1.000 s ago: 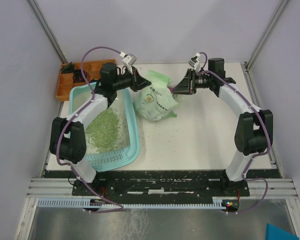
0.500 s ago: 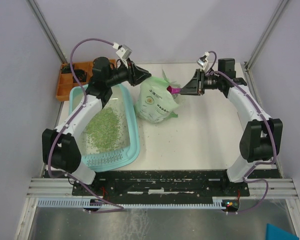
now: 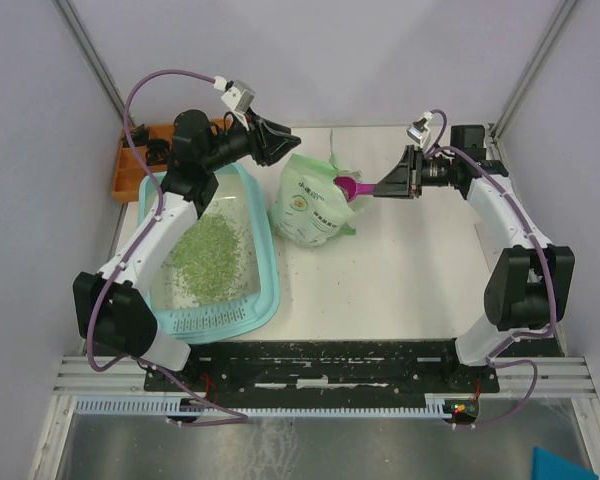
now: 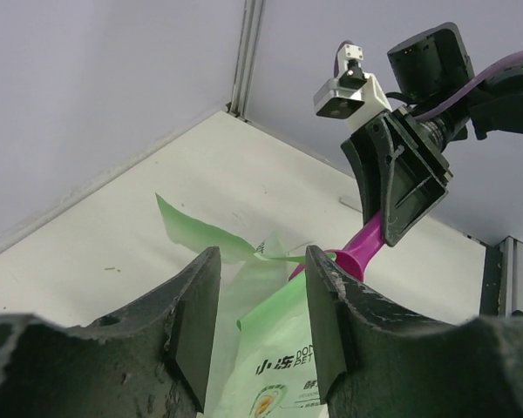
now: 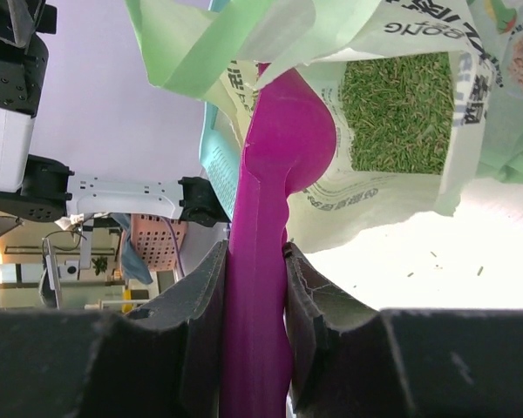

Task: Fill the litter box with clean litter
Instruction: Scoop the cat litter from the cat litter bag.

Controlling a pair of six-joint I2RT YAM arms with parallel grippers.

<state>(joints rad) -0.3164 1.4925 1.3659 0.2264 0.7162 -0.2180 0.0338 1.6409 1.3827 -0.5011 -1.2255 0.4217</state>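
Note:
The light-teal litter box (image 3: 271, 272) lies at the left with a patch of green clean litter (image 3: 208, 256) spread inside it. More litter (image 5: 399, 111) shows inside the open pale green bag (image 3: 314, 206). My left gripper (image 3: 286, 149) hangs open above the bag's back left edge, and nothing sits between its fingers (image 4: 190, 322); the bag (image 4: 283, 370) shows through the gap. My right gripper (image 3: 379, 188) is shut on the handle of a magenta scoop (image 3: 351, 187), whose bowl (image 5: 289, 131) sits at the bag's mouth.
An orange compartment tray (image 3: 130, 168) stands behind the litter box at the back left corner. The bag's torn top flap (image 4: 200, 237) sticks up between the two grippers. Grey walls close in the table's back and sides.
My left gripper has opened, let go of the bag's top edge and risen back to the left. My right gripper has drawn back to the right, pulling the scoop out of the bag.

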